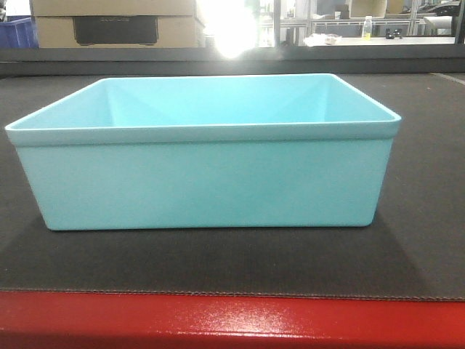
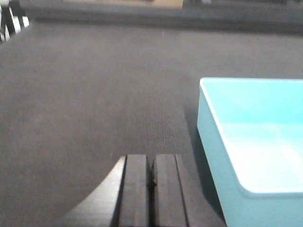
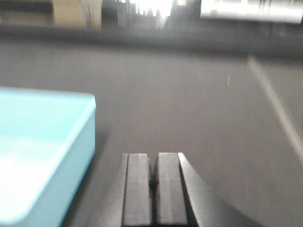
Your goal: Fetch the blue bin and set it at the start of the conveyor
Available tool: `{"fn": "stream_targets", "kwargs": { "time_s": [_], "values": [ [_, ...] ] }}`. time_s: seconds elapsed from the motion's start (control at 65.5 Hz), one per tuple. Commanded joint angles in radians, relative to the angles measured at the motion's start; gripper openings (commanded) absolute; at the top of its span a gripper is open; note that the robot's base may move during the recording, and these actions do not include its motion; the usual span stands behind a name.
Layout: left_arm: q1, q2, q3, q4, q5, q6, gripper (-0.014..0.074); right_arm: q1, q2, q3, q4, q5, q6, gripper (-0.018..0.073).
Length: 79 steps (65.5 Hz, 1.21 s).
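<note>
The blue bin (image 1: 203, 174), a pale turquoise tub, stands upright and empty on the dark-grey conveyor belt (image 1: 218, 262), just behind the glossy red frame edge (image 1: 232, 320). The bin also shows in the left wrist view (image 2: 255, 156) at the right and in the right wrist view (image 3: 42, 151) at the left. My left gripper (image 2: 151, 161) is shut and empty, a little to the left of the bin, over the belt. My right gripper (image 3: 154, 158) is shut and empty, a little to the right of the bin. Neither touches the bin. Neither gripper shows in the front view.
Cardboard boxes (image 1: 116, 22) and a dark royal-blue bin (image 1: 16, 33) stand beyond the belt's far edge. A light stripe (image 3: 277, 109) runs along the belt at the right. Bare belt lies on both sides of the bin.
</note>
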Motion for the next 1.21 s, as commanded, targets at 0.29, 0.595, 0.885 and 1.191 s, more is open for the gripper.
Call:
{"fn": "stream_targets", "kwargs": {
  "time_s": [0.29, 0.595, 0.885, 1.191],
  "values": [
    [0.003, -0.058, 0.003, 0.012, -0.032, 0.000, -0.0111, -0.004, -0.089, 0.000, -0.012, -0.138, -0.003, -0.0162],
    [0.003, -0.058, 0.003, 0.012, -0.032, 0.000, -0.0111, -0.004, -0.089, 0.000, -0.012, -0.143, -0.003, -0.0162],
    [0.010, -0.065, 0.003, -0.044, -0.031, 0.000, -0.0111, -0.004, -0.089, 0.000, -0.012, -0.143, -0.003, -0.0162],
    [0.119, -0.219, 0.188, -0.178, -0.177, 0.186, -0.0111, -0.004, -0.089, 0.000, -0.012, -0.143, -0.003, -0.0162]
  ]
}}
